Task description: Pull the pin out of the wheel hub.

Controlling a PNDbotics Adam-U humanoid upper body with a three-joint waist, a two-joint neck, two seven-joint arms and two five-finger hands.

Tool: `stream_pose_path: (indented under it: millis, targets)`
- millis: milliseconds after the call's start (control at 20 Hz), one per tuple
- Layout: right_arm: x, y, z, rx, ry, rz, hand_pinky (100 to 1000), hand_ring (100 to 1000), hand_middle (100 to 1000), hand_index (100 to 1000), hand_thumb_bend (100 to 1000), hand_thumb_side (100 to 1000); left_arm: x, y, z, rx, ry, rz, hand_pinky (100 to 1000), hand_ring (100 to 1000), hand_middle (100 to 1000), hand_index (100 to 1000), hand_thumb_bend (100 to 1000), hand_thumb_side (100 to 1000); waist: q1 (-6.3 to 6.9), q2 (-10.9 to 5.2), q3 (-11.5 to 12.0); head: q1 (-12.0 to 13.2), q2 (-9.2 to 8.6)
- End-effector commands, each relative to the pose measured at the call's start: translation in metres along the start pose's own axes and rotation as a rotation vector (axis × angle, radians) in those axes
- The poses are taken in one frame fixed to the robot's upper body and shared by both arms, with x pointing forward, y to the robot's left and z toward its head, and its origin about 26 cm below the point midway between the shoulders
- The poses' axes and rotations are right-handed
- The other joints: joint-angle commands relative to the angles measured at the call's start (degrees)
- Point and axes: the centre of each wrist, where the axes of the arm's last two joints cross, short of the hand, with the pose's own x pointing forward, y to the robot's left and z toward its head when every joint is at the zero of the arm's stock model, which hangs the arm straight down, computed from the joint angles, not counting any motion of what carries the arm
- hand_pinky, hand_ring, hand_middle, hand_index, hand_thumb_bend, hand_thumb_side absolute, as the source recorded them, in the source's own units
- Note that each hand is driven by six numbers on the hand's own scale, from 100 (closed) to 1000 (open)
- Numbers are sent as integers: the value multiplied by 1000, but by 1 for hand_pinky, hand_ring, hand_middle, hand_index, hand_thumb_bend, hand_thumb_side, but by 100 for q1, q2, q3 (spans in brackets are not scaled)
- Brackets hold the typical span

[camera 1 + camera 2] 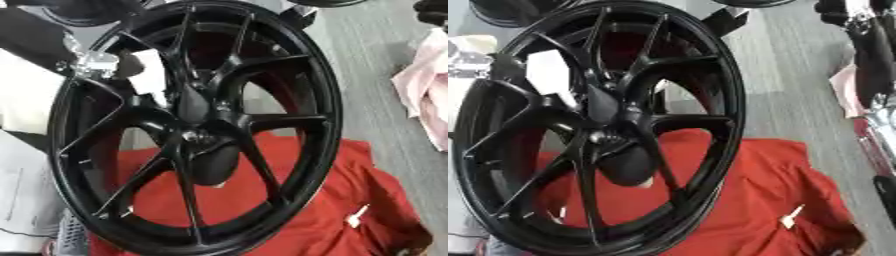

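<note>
A large black spoked wheel (194,125) stands upright and tilted, filling most of both views. Its hub (196,134) sits at the centre, with a small pale glint on it; I cannot make out a pin. Behind the hub hangs a dark rounded shape (214,165) with a pale tip. A silver and black part of my left arm or hand (89,63) is at the rim's upper left, against the rim; its grip is hidden. A black and silver arm (874,60) runs down the right edge of the right eye view, apart from the wheel, and my right hand shows at its top.
A red cloth (350,200) with a small white tag (357,216) lies under and to the right of the wheel. A white tag sits in front of the spokes. Pink fabric (424,90) lies on the grey floor (367,50) at the right. Another dark wheel (509,12) is at the top left.
</note>
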Motion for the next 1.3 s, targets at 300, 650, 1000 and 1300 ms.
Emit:
stream_pose_path:
  millis: [300, 650, 1000, 1300]
  targets:
    - [7, 1, -3, 5, -25, -8, 783, 707, 613, 631, 100, 736, 0, 4, -3, -26, 9, -2, 900, 873, 775, 928, 438, 664, 4, -22, -28, 37, -65]
    - [7, 1, -2, 3, -24, -11, 784, 707, 614, 631, 100, 736, -2, 1, -10, -76, 25, -8, 891, 861, 759, 898, 473, 663, 8, -10, -50, -11, -89]
    - [7, 2, -2, 1, -21, -15, 785, 708, 614, 632, 100, 737, -3, -1, -12, -116, 28, -33, 879, 833, 701, 889, 492, 650, 1, -20, -39, -231, -192]
    - [7, 2, -2, 3, -18, -20, 786, 708, 614, 632, 100, 738, -7, -3, -15, -117, 69, -71, 887, 859, 762, 902, 512, 626, -3, -27, -34, -211, -241]
